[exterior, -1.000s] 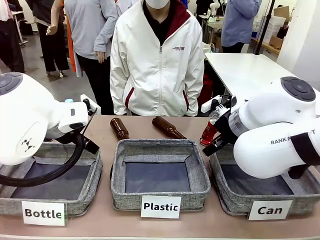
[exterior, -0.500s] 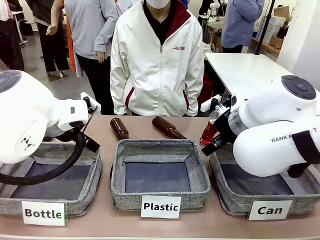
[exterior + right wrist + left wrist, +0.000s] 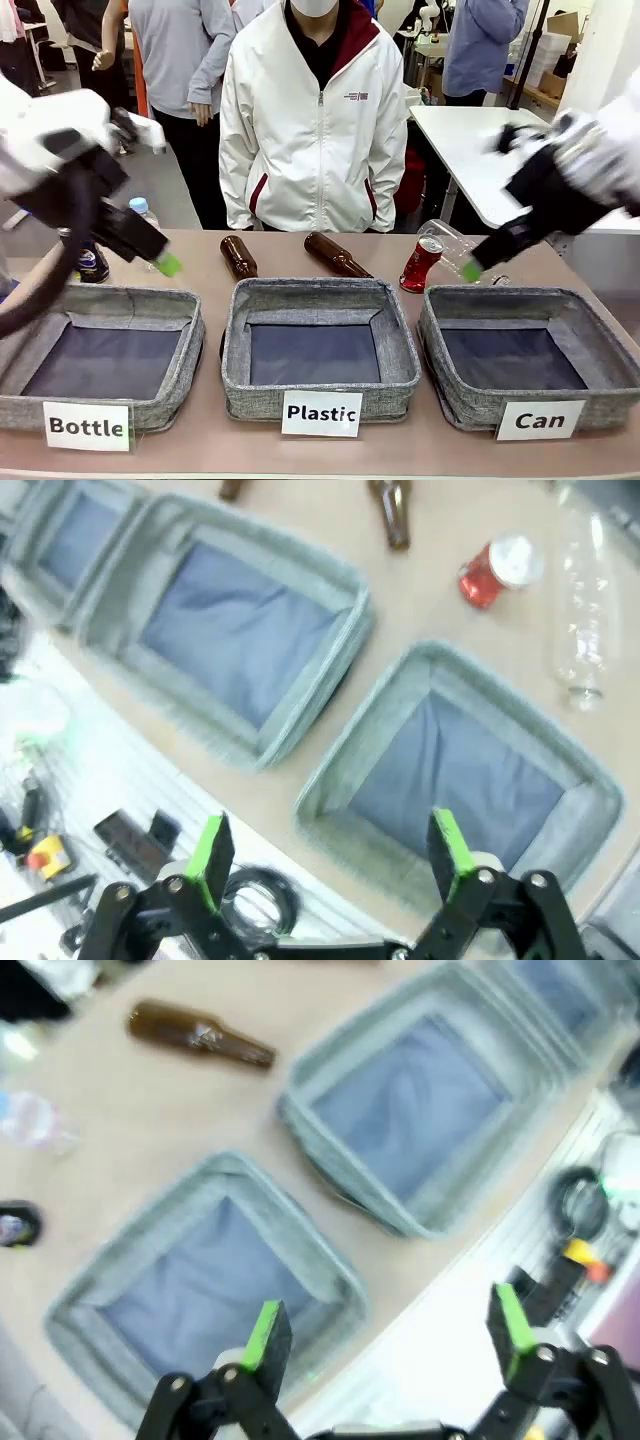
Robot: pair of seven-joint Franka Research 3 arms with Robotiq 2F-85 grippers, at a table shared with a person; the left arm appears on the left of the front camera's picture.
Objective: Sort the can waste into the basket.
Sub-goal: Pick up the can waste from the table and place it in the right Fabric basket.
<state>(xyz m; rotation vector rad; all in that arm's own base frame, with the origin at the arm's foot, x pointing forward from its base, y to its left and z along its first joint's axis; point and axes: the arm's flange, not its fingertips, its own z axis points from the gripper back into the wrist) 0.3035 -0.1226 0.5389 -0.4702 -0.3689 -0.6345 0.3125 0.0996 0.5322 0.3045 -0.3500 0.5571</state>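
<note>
Both arms had swung up and outward, the left gripper (image 3: 385, 1325) and right gripper (image 3: 470, 268) gaping wide and empty. The dented red drink can (image 3: 421, 263) stood tilted just at the right gripper's nine o'clock, behind the far rim of the shallow grey fabric basket carded "Can" (image 3: 455, 395). That arm looked much the nearer.

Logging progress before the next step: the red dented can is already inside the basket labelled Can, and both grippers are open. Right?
Not quite. The front view shows the red can sitting on the table just beyond the far left corner of the Can basket, not inside it. The left gripper and the right gripper are indeed open.
</note>
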